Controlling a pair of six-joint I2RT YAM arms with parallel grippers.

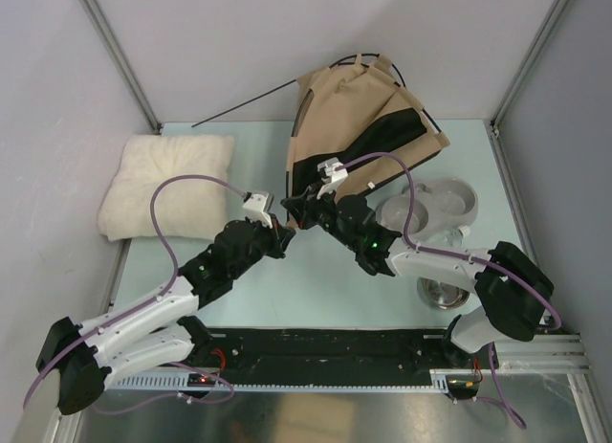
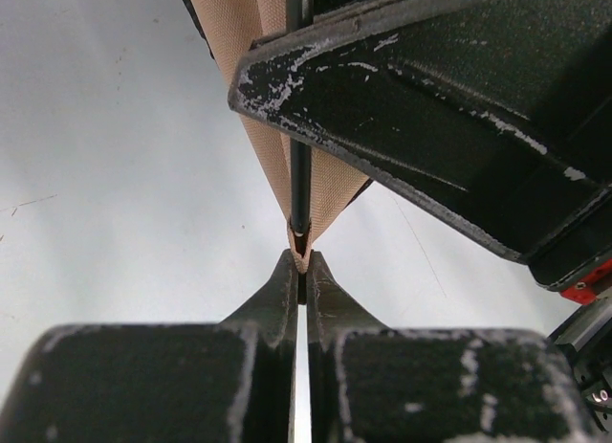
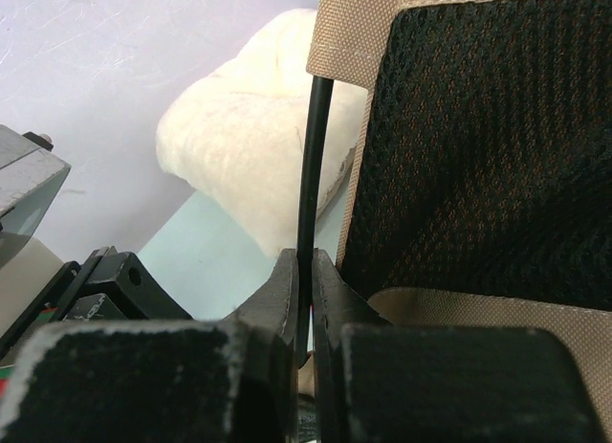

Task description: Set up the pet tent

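The tan pet tent (image 1: 359, 118) with black mesh and trim lies half collapsed at the table's back centre. One thin dark pole (image 1: 244, 105) sticks out to its left. My left gripper (image 1: 284, 213) is shut on the tent's tan corner loop (image 2: 301, 256) where a dark pole end (image 2: 300, 189) enters it. My right gripper (image 1: 304, 200) is shut on a thin dark pole (image 3: 313, 156) beside the black mesh panel (image 3: 488, 146). Both grippers meet at the tent's near corner.
A fluffy cream cushion (image 1: 167, 185) lies at the left and shows in the right wrist view (image 3: 253, 146). A grey double pet bowl (image 1: 435, 204) sits to the right of the tent, with a steel bowl (image 1: 445, 293) nearer. Walls close in the back.
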